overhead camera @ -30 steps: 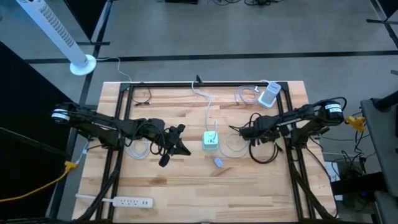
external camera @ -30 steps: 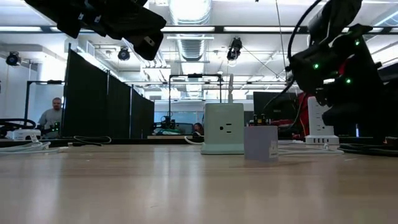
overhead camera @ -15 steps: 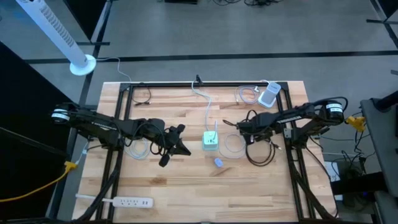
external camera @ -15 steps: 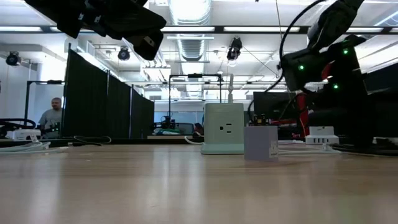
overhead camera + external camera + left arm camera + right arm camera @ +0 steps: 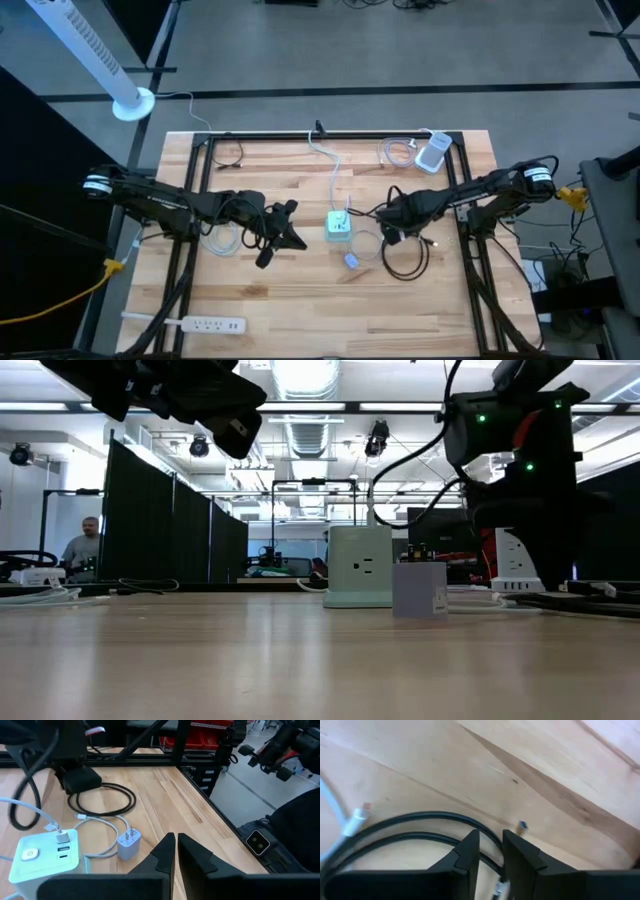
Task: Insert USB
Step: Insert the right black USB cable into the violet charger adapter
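Observation:
A white-and-green power hub (image 5: pixel 339 226) (image 5: pixel 359 565) (image 5: pixel 45 857) stands mid-table with a white USB plug (image 5: pixel 62 836) in its top. A small white charger (image 5: pixel 351 261) (image 5: pixel 128 845) lies just near of it, and white cable (image 5: pixel 372 238) loops beside it. My right gripper (image 5: pixel 384 217) (image 5: pixel 491 837) hangs low over the wood right of the hub, open by a narrow gap. Under it are a blue-tipped connector (image 5: pixel 522 825), a loose white connector (image 5: pixel 360 814) and a black cable (image 5: pixel 410 820). My left gripper (image 5: pixel 298 238) (image 5: pixel 176 840) waits shut, left of the hub.
A black cable loop (image 5: pixel 403 257) lies below my right arm. A white power strip (image 5: pixel 195 324) sits at the near left, a white device (image 5: pixel 433 153) and coiled cables at the far right corner. Black frame rails (image 5: pixel 190 240) border the table. A person (image 5: pixel 90 542) stands far behind.
My right gripper has travelled toward the table's left, nearer to the hub. The black cable loop under it has shifted left and nearer along with it. The hub and the charger have stayed put.

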Robot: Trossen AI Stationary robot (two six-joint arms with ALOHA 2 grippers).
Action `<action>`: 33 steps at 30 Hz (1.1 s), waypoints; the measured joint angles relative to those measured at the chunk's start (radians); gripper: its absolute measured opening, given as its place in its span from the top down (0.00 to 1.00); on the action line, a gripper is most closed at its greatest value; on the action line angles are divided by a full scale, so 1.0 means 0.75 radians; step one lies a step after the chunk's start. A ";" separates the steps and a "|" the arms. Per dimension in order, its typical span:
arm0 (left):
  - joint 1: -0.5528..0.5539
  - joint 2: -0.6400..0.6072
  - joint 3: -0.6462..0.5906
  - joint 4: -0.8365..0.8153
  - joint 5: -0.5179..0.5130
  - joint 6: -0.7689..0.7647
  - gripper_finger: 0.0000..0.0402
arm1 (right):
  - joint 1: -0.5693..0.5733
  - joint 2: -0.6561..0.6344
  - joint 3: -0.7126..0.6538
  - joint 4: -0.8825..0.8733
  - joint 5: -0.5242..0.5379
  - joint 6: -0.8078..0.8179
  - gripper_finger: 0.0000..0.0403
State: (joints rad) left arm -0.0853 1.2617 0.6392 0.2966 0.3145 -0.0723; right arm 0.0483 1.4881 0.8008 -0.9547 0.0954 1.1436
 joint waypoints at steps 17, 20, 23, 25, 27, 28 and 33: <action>0.000 0.005 0.000 -0.003 -0.001 0.053 0.98 | 0.162 0.005 0.006 -0.130 0.059 0.172 0.51; 0.000 0.017 0.000 0.000 -0.001 0.054 0.98 | 0.211 0.004 0.006 -0.155 0.061 0.242 0.50; 0.000 0.036 0.000 0.002 -0.002 0.054 0.98 | 0.241 0.004 0.002 -0.150 0.122 0.293 0.50; 0.000 0.053 0.000 0.004 -0.002 0.054 0.98 | 0.241 0.007 -0.010 -0.151 0.158 0.310 0.52; 0.000 0.070 0.000 -0.001 -0.002 0.054 0.98 | 0.234 0.007 -0.030 -0.148 0.170 0.314 0.54; 0.000 0.078 0.000 0.000 -0.002 0.054 0.98 | 0.231 0.007 -0.038 -0.147 0.174 0.317 0.55; -0.002 0.101 0.000 -0.004 0.022 0.054 0.98 | 0.229 0.007 -0.077 -0.114 0.177 0.340 0.62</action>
State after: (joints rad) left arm -0.0864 1.3372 0.6392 0.2935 0.3309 -0.0315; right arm 0.2199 1.4933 0.7432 -1.0402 0.2283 1.3987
